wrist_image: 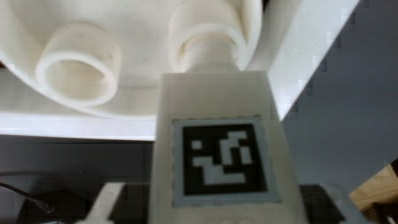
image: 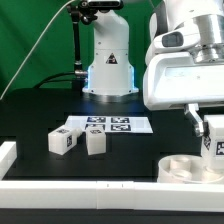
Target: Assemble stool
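Note:
The round white seat disc (image: 190, 167) lies at the exterior view's lower right, rim up, with raised sockets inside. My gripper (image: 212, 140) is shut on a white tagged leg (image: 212, 143) and holds it upright just above the seat. In the wrist view the leg (wrist_image: 217, 140) fills the middle, its tag facing the camera, its tip at a socket stub (wrist_image: 210, 52) of the seat (wrist_image: 107, 105); an open ring socket (wrist_image: 82, 77) lies beside it. Two more white tagged legs (image: 62, 142) (image: 96, 141) lie on the table at the exterior view's left.
The marker board (image: 108, 125) lies flat in the middle of the black table. White border rails run along the front (image: 80, 190) and the exterior view's left (image: 6, 152). The robot base (image: 108, 70) stands at the back before a green curtain.

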Controlling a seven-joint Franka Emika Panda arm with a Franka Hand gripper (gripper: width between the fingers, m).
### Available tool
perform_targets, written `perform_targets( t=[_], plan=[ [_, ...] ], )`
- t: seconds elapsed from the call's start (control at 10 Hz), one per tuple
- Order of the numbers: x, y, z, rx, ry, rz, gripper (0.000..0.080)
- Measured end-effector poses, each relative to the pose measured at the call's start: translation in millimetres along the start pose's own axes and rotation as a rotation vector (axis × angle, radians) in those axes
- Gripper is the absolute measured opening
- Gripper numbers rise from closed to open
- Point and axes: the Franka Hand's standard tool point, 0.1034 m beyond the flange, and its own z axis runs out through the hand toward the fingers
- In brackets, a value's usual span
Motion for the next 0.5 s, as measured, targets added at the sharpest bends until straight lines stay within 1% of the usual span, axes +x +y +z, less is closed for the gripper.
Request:
perform_targets(
  t=[0.3, 0.4, 0.5],
  plan=[
    [-0.1, 0.2, 0.0, 0.0, 0.003, 0.0, 0.0337],
    [-0.2, 0.6, 0.2, -0.001, 0.0, 0.0, 0.0527],
    [3.0, 2.6, 1.3, -0.001, -0.011, 0.004, 0.0615]
  ],
)
